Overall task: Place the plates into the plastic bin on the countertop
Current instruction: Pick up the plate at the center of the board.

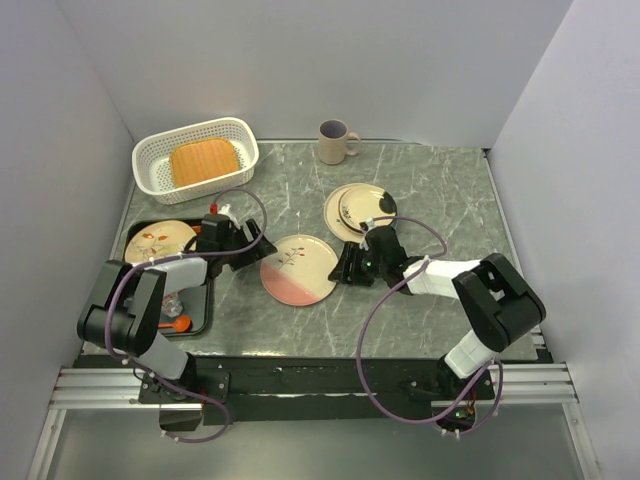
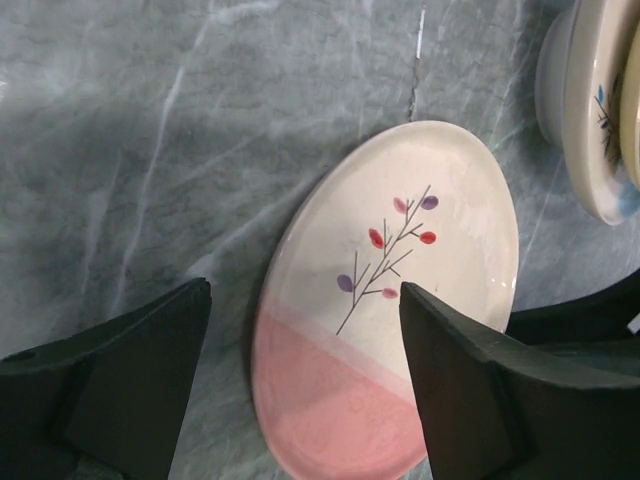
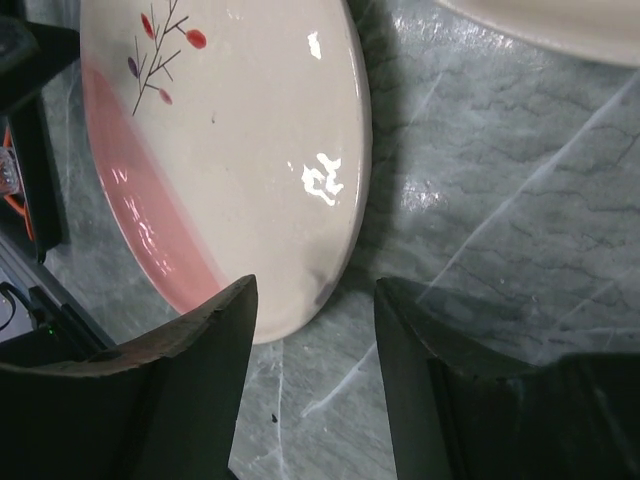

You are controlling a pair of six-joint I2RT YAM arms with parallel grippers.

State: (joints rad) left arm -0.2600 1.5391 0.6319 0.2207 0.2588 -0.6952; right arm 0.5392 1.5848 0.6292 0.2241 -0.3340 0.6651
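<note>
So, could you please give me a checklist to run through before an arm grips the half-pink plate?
1. Left gripper open: ok.
2. Right gripper open: ok.
3. Half-pink plate flat on the countertop, between both grippers: ok.
4. Plate rim inside the right gripper's gap: ok.
5. Grippers low enough to catch the rim: cannot tell.
6. Plastic bin has room: ok, only a tan-orange pad lies inside.
</note>
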